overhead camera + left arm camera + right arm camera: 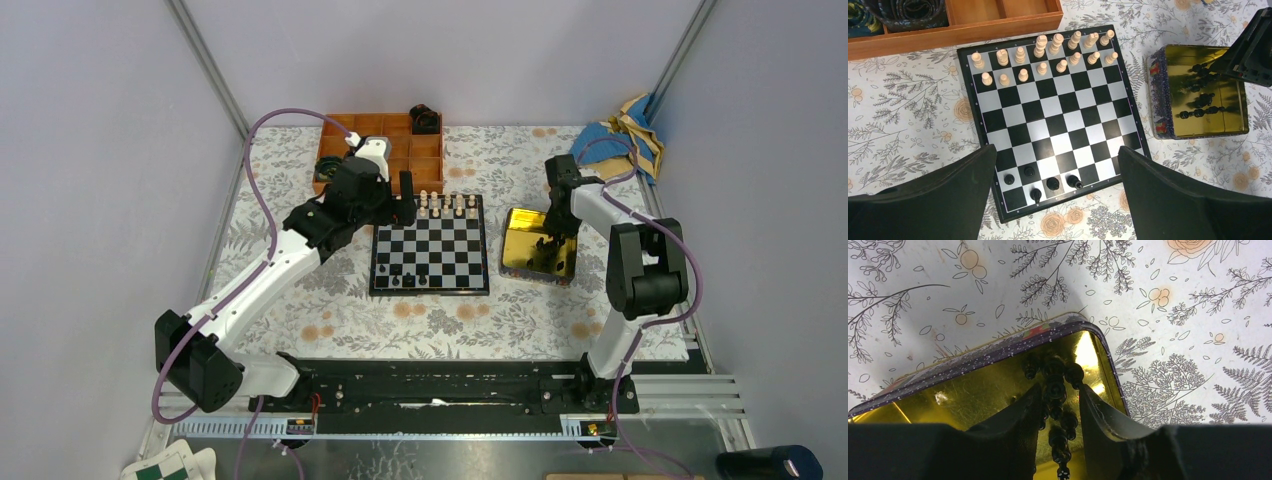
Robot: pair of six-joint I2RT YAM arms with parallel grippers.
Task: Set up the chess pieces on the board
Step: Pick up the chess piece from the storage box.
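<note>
The board (430, 255) lies mid-table, also in the left wrist view (1058, 115). Cream chessmen fill its two far rows. Several black chess pieces (1052, 183) stand on the near rows at the left end (403, 279). More black pieces (1055, 385) lie in a row inside a gold tin (520, 262) right of the board. My right gripper (1060, 390) reaches into the tin (973, 395), its jaws narrowly open on either side of the row of pieces. My left gripper (1055, 150) is wide open and empty, high above the board's far left corner (405, 205).
A wooden compartment tray (385, 128) with black coiled rings (425, 118) stands behind the board. A blue and yellow cloth (620, 135) lies at the back right. A green-and-white checkered sheet (165, 465) sits off the table's near left. Floral cloth covers the table.
</note>
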